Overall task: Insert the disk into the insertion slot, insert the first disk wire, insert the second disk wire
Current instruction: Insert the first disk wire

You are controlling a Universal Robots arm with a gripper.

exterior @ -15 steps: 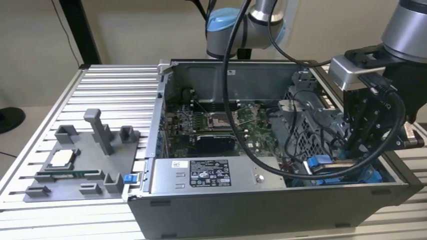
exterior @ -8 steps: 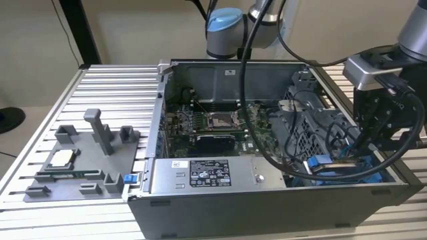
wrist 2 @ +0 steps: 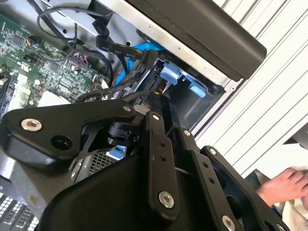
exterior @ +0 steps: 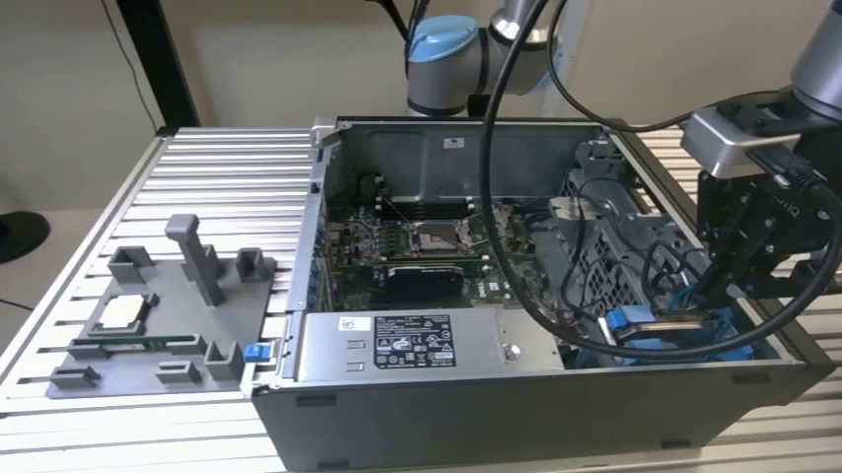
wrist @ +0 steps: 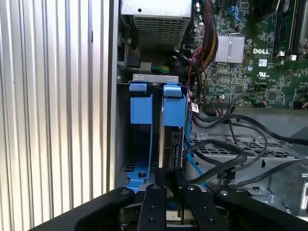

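Now tool (wrist: 169,177) on disk (wrist: 172,144) at insertion slot (wrist: 138,166)

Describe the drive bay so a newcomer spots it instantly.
Find the open computer case on the ribbed table. In its near corner at the exterior view's right, past the labelled grey box, sits the drive bay. It carries bright blue clips.

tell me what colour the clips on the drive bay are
The clips are bright blue, clearest in the first wrist view.
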